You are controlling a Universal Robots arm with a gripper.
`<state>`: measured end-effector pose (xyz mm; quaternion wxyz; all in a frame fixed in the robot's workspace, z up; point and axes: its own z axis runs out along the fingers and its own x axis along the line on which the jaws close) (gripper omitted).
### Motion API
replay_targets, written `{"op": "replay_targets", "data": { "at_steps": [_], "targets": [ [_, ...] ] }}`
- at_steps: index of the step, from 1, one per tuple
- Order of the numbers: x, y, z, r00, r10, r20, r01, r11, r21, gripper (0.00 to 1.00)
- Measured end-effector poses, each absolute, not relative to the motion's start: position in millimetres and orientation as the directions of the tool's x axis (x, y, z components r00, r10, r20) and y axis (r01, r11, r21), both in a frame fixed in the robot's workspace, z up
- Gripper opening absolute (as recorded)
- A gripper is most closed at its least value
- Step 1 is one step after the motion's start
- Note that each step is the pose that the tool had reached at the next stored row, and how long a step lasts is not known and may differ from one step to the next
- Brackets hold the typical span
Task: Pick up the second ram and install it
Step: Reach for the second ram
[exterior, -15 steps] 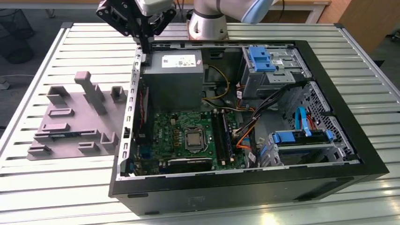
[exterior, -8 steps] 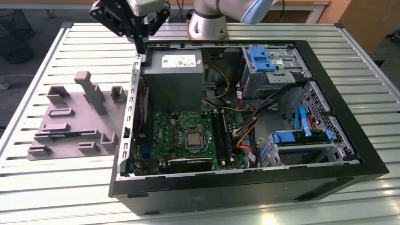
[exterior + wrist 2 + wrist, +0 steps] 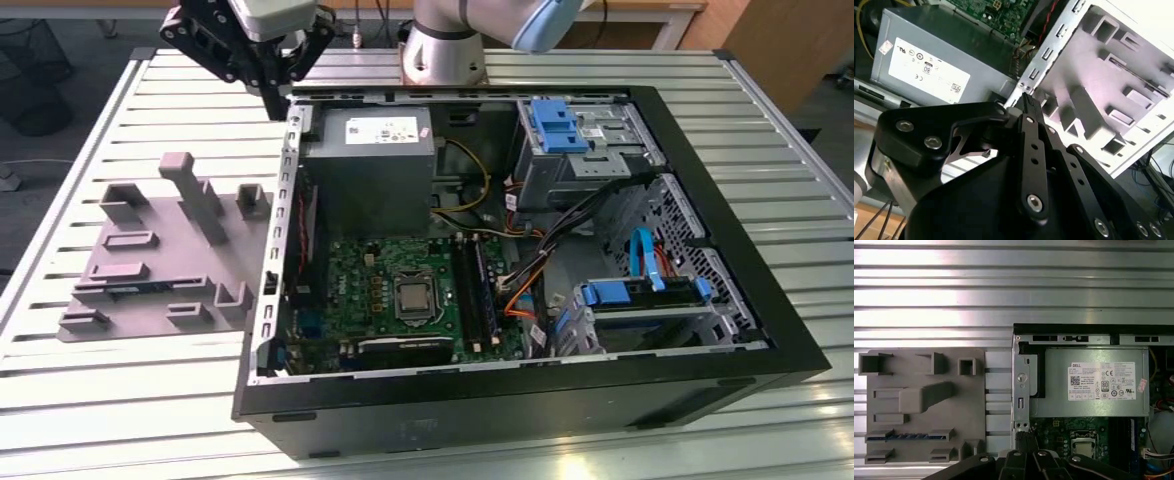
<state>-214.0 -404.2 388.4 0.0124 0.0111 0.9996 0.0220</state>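
One black claw [image 3: 276, 100] [image 3: 1026, 100] [image 3: 1024, 439], hanging above the slatted metal table [image 3: 134, 400] [image 3: 1004, 290] at a corner of the open computer case [image 3: 534, 400]. Fingers drawn together tip to tip, closed with nothing between them, seen the same way in both wrist views.

Just beside the claw, inside the case wall, a grey power supply [image 3: 367, 170] [image 3: 929, 60] [image 3: 1089, 390] with a white label on its upper face. Past that, farther from the claw, a green motherboard [image 3: 387, 270] [image 3: 1054, 427] with a square processor socket [image 3: 416, 297] and long black memory slots [image 3: 470, 290] running alongside it. Across the case from the claw, blue drive brackets [image 3: 554, 125] among grey metal bays.

On the claw's other side, outside the case, a grey fixture plate [image 3: 174, 215] [image 3: 1079, 55] [image 3: 954, 415] flat on the table, studded with upright blocks of several heights. On it, the second ram [image 3: 134, 289] [image 3: 906, 436]: a thin dark bluish stick lying lengthwise between low blocks, toward the plate's end farther from the claw. Well apart from the claw, untouched, resting in the plate and not in the machine.
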Motion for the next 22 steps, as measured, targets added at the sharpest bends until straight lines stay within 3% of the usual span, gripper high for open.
{"op": "replay_targets", "data": {
  "at_steps": [22],
  "targets": [
    [-303,-408,388,-0.999,0.023,-0.024,0.022,0.999,0.044,0.11]
  ]
}}
